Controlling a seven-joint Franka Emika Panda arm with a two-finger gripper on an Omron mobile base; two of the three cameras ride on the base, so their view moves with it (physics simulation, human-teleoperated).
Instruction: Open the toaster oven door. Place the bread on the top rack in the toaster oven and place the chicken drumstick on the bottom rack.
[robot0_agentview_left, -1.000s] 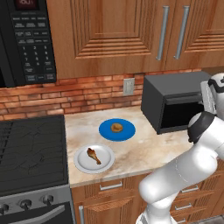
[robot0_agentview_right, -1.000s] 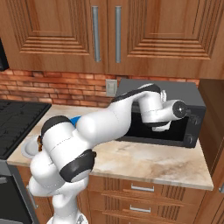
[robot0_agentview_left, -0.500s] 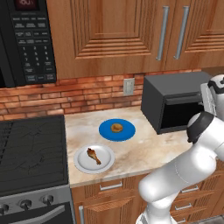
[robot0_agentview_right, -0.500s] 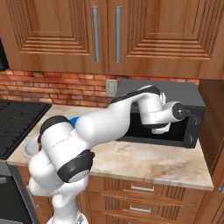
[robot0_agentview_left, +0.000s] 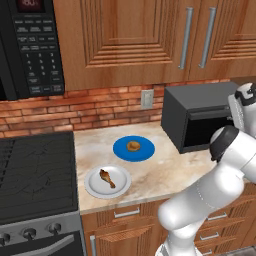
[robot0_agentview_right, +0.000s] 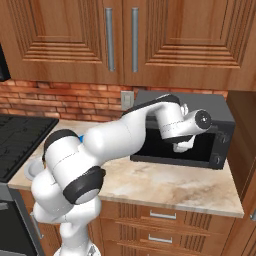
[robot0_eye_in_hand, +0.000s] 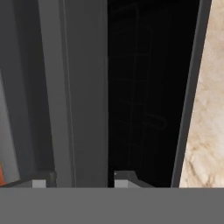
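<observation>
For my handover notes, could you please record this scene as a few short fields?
gripper: at the toaster oven front, fingers either side of a grey bar, apparently the door's top edge or handle
bread: on the blue plate
chicken drumstick: on the white plate
counter: holds oven and both plates
</observation>
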